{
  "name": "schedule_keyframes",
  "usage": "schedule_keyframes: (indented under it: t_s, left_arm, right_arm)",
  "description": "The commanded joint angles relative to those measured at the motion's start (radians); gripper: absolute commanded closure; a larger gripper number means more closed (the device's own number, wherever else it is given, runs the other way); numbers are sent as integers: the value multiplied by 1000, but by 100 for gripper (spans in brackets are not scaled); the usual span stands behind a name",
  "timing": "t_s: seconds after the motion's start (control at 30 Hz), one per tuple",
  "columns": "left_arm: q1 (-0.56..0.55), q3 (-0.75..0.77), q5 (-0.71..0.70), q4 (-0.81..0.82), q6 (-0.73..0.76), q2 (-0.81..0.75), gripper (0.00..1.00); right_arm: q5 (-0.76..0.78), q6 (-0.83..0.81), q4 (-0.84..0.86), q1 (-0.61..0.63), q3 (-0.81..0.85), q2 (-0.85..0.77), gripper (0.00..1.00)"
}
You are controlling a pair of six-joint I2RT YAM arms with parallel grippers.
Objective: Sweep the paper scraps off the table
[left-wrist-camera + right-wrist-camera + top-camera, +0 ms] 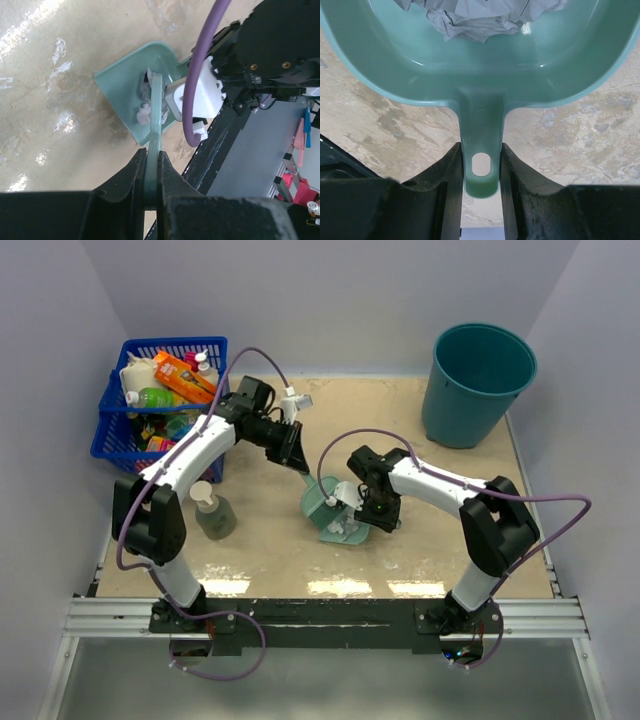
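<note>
My right gripper is shut on the handle of the teal dustpan, which rests on the beige table near the middle. Crumpled white and pale grey paper scraps lie inside the pan; they also show in the left wrist view. My left gripper is shut on the thin teal hand brush, whose far end reaches over the dustpan. In the top view the left gripper is up and left of the pan, and the right gripper is at its right.
A blue basket full of bottles stands at the back left. A teal bucket stands at the back right. A soap dispenser bottle stands left of the dustpan. A black rail runs along the front edge.
</note>
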Motion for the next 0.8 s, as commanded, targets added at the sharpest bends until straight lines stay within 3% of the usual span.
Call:
schedule_keyframes:
  t_s: [0.0, 0.4, 0.77]
  left_arm:
    - [20, 54, 98, 26, 19, -29, 100]
    - [22, 299, -501, -17, 189, -4, 100]
    - [28, 281, -663, 14, 204, 2, 100]
  right_arm:
    - [-53, 19, 13, 4, -15, -42, 100]
    - [-96, 54, 100, 4, -35, -14, 100]
    - [-149, 138, 206, -11, -47, -69, 100]
